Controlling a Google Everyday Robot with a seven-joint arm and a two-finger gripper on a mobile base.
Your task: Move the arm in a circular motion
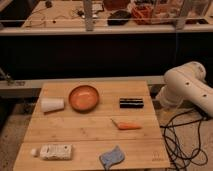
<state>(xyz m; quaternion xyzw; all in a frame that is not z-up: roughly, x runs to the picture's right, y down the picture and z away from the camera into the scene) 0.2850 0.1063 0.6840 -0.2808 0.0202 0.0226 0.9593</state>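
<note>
The arm (pixel 187 87) is a large cream-white shape of thick rounded segments at the right edge of the camera view. It sits just off the right side of the wooden table (pixel 95 131). It runs out of the frame to the right. The gripper is open at the lower end of the arm, just off the table's right edge, and its fingers are hard to make out. Nothing on the table is touched by the arm.
On the table lie an orange bowl (pixel 83 97), a white cup (pixel 52 104) on its side, a black bar (pixel 131 102), a carrot (pixel 128 126), a blue cloth (pixel 112 157) and a white tube (pixel 52 151). Black cables (pixel 182 140) trail on the floor at right. A cluttered bench (pixel 100 27) runs behind.
</note>
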